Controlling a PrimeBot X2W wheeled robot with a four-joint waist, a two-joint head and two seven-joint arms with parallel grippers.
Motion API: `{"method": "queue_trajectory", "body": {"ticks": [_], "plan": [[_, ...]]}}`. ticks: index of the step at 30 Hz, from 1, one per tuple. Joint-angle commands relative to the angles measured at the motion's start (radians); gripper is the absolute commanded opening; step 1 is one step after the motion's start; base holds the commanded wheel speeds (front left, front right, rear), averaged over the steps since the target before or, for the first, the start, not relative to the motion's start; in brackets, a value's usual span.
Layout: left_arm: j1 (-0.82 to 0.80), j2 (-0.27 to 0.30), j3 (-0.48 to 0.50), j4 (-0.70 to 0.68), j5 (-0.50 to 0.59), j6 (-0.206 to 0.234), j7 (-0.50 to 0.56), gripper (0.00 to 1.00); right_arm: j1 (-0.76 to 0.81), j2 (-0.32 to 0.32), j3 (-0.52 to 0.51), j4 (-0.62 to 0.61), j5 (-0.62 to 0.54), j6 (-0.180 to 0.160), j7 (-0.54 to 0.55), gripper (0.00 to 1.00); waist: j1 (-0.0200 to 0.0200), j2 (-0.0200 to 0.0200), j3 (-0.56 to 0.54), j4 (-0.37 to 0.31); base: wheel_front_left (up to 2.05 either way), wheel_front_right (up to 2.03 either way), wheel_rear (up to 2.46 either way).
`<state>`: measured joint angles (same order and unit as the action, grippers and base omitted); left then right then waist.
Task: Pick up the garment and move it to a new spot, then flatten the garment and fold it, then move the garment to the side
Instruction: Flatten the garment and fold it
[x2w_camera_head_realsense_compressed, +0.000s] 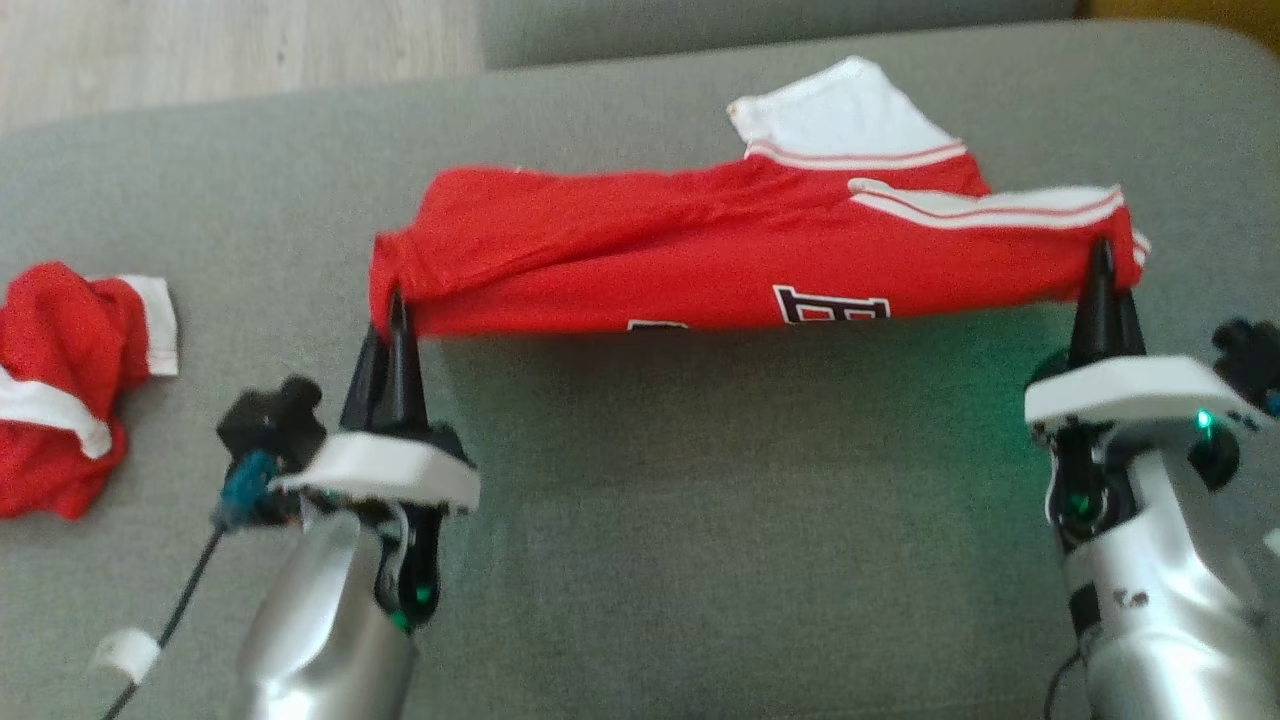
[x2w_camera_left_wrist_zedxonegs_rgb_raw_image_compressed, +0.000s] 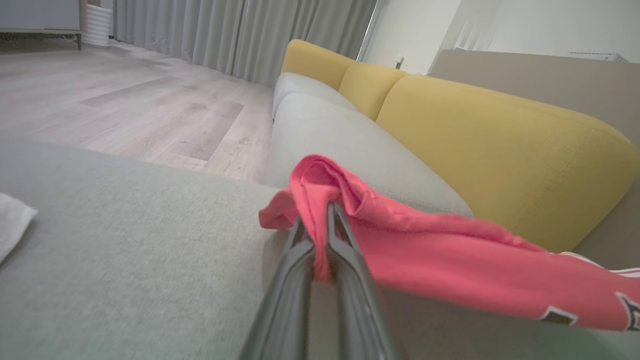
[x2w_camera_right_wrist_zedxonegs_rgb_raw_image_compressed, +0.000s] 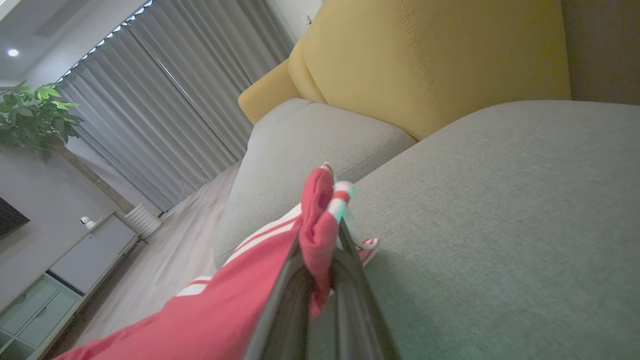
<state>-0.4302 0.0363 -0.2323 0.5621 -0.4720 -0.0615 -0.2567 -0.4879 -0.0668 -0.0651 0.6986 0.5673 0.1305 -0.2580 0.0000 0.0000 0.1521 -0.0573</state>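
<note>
A red jersey with white striped sleeves and black-and-white lettering (x2w_camera_head_realsense_compressed: 650, 250) hangs stretched between both arms over the wide grey upholstered sofa cushion (x2w_camera_head_realsense_compressed: 700, 520). The left gripper (x2w_camera_head_realsense_compressed: 396, 308) is clamped on the garment's bunched left corner, and the right gripper (x2w_camera_head_realsense_compressed: 1103, 252) is pinched shut on the striped right corner. A second, crumpled red-and-white garment (x2w_camera_head_realsense_compressed: 60, 385) lies well apart at the cushion's left side.

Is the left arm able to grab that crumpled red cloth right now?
Probably not yet. The left gripper is shut on the shirt, stretched to the right gripper. Only bare cushion lies between it and the crumpled cloth, so it would need to let go first.
</note>
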Motion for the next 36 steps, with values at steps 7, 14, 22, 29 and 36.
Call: {"method": "queue_trajectory", "body": {"ticks": [7, 14, 22, 29, 36], "plan": [[0.156, 0.014, 0.022, 0.053, -0.041, 0.011, -0.005, 0.00, 0.115, -0.025, 0.050, 0.014, 0.030, 0.000, -0.004, 0.00, 0.0000, 0.0000, -0.115, 0.005, 0.00, 0.00, 0.00], [0.282, 0.014, -0.015, 0.071, -0.042, 0.038, -0.005, 1.00, 0.236, -0.046, 0.081, 0.014, 0.013, 0.000, -0.004, 1.00, 0.0000, 0.0000, -0.098, 0.016, 0.00, 0.00, 0.00], [0.224, 0.014, 0.021, -0.017, 0.081, 0.081, -0.005, 1.00, 0.210, -0.076, -0.002, -0.084, -0.185, 0.000, -0.004, 1.00, 0.0000, 0.0000, -0.036, 0.020, 0.00, 0.00, 0.00], [0.010, 0.029, 0.032, 0.087, 0.166, 0.073, -0.005, 1.00, 0.110, -0.049, 0.004, -0.141, -0.326, 0.000, -0.004, 1.00, 0.0000, 0.0000, 0.064, 0.007, 0.00, 0.00, 0.00], [-0.226, 0.069, 0.042, 0.311, 0.172, 0.047, 0.006, 1.00, 0.008, -0.036, 0.081, -0.145, -0.334, 0.000, -0.004, 1.00, 0.0000, 0.0000, 0.162, -0.024, 0.00, 0.00, 0.00]]}}
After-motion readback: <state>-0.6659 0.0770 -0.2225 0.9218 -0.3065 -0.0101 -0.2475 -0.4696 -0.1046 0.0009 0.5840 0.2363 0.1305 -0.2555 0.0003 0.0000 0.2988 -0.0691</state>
